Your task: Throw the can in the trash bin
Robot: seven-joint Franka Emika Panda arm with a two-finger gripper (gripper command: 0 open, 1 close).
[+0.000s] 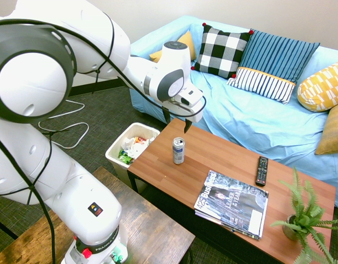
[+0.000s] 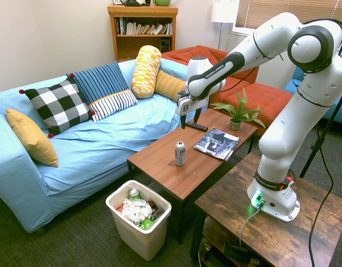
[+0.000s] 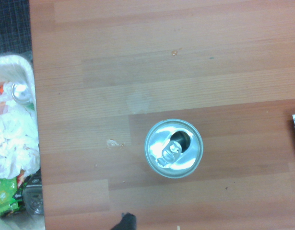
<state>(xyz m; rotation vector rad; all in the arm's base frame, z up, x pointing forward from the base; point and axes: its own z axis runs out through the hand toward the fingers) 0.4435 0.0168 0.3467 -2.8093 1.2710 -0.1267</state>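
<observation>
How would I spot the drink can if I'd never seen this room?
Find the blue-covered sofa, then the low wooden coffee table in front of it. Toward the table's end by the cream trash bin stands the can. It's the slim, upright silver cylinder with blue markings, unlike the flat magazines and black remote.

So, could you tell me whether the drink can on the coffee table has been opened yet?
Opened: the wrist view shows a dark mouth hole beside the tab on top of the can.
</observation>
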